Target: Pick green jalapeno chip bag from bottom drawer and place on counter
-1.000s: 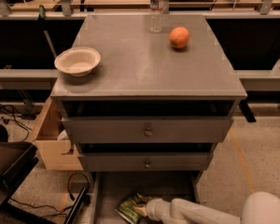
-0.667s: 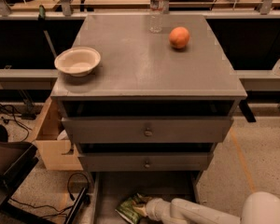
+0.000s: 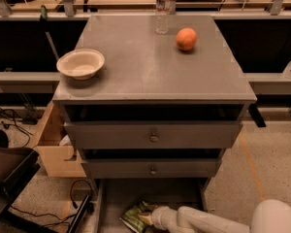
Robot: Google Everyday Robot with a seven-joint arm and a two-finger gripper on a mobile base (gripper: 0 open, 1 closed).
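Lying just left of the gripper [image 3: 153,218], seemingly touching it, the green jalapeno chip bag [image 3: 134,217] rests in the bottom drawer [image 3: 150,192]; whether the gripper pinches it, I cannot tell.

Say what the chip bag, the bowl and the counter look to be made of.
The green jalapeno chip bag: seemingly thin foil or plastic film, crinkled and glinting; the tool is at it in the bottom drawer. The bowl: smooth cream, possibly ceramic or plastic, cannot tell which. The counter: matte grey, painted or laminate-looking, faintly scuffed.
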